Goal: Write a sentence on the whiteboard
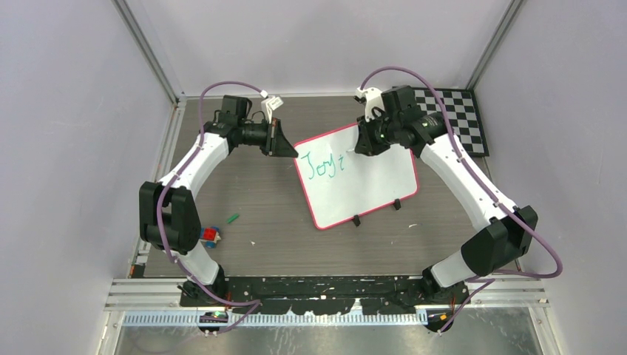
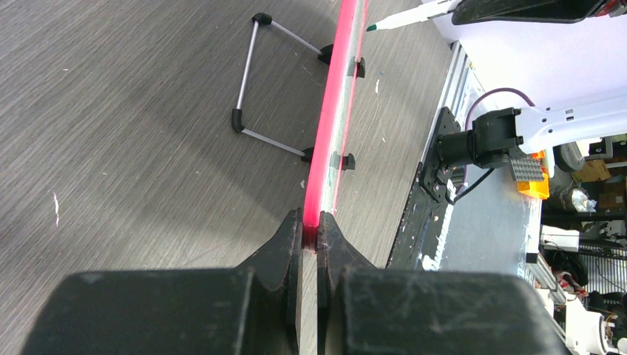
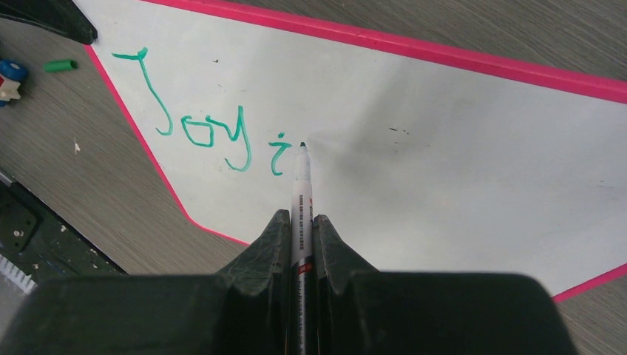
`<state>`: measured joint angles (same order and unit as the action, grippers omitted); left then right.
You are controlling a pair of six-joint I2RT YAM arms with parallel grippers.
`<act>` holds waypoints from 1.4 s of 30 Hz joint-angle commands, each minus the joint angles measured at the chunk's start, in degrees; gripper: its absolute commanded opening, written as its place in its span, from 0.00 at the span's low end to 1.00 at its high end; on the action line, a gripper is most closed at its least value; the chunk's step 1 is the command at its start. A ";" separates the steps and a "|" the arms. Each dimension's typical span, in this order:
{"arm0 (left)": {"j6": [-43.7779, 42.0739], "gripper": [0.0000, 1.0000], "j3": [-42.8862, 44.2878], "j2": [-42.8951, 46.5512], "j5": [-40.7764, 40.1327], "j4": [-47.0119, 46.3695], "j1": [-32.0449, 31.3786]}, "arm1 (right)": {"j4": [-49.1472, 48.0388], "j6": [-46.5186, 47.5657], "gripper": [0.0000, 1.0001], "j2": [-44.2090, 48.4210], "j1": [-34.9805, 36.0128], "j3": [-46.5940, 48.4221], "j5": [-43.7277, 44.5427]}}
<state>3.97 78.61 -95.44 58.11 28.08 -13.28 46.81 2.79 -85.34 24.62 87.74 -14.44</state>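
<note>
From above, the whiteboard lies askew in the middle of the table, with two black clips on its near edge and the sentence – green, reading only "Joy i" – at its top left. The left gripper meets the board's left corner and the right gripper hangs over its upper edge. One checkered board sits at the far right, and one green cap and one small red-and-blue block lie near left. The left wrist view shows its jaws pinched together on the pink rim, the board edge-on, a wire stand behind it. The right wrist view shows its jaws clamped on one marker – its tip is at the board just right of the "i".
</note>
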 commanded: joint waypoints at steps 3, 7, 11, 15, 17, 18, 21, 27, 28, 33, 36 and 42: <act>-1.42 0.00 -0.02 1.59 0.62 1.41 -1.05 | -2.55 0.90 0.00 -1.34 0.06 -0.61 0.42; -1.68 0.00 -0.11 1.70 0.42 1.70 -1.05 | -2.81 0.74 0.00 -1.31 0.02 -1.71 0.32; -1.70 0.00 -0.19 1.85 0.28 1.80 -1.05 | -3.34 0.32 0.00 -0.44 0.01 -4.06 -0.01; -1.70 0.00 -0.21 1.84 0.27 1.79 -1.09 | -3.90 -0.40 0.00 0.49 0.17 -6.54 -0.73; -1.74 0.00 -0.29 1.90 0.25 1.81 -1.05 | -4.08 -0.50 0.00 0.69 0.38 -7.30 -0.81; -1.68 0.00 -0.25 1.87 0.32 1.77 -1.06 | -4.11 -0.52 0.00 0.71 0.34 -7.33 -0.77; -1.64 0.00 -0.13 1.84 0.26 1.73 -1.05 | -4.10 -0.58 0.00 0.55 0.47 -6.39 -0.70; -1.63 0.00 0.06 1.71 0.34 1.77 -1.05 | -3.92 -0.34 0.00 -0.42 0.40 -3.12 0.46; -1.61 0.00 0.06 1.68 0.30 1.78 -1.05 | -3.97 -0.25 0.00 -0.57 0.36 -2.57 0.79; -1.66 0.00 0.05 1.58 0.35 1.79 -1.05 | -3.86 -0.18 0.00 -1.78 -0.40 -0.10 1.34; -1.75 0.00 0.06 1.63 0.34 1.84 -1.05 | -3.91 -0.06 0.00 -2.18 -0.84 0.85 1.44; -1.94 0.00 0.45 1.32 0.19 2.24 -1.05 | -3.32 0.59 0.00 -2.35 -1.75 1.53 1.74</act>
<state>3.95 78.61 -95.44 57.80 28.10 -13.32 46.28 2.50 -87.15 23.83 86.96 -15.07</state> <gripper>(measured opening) 0.050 0.169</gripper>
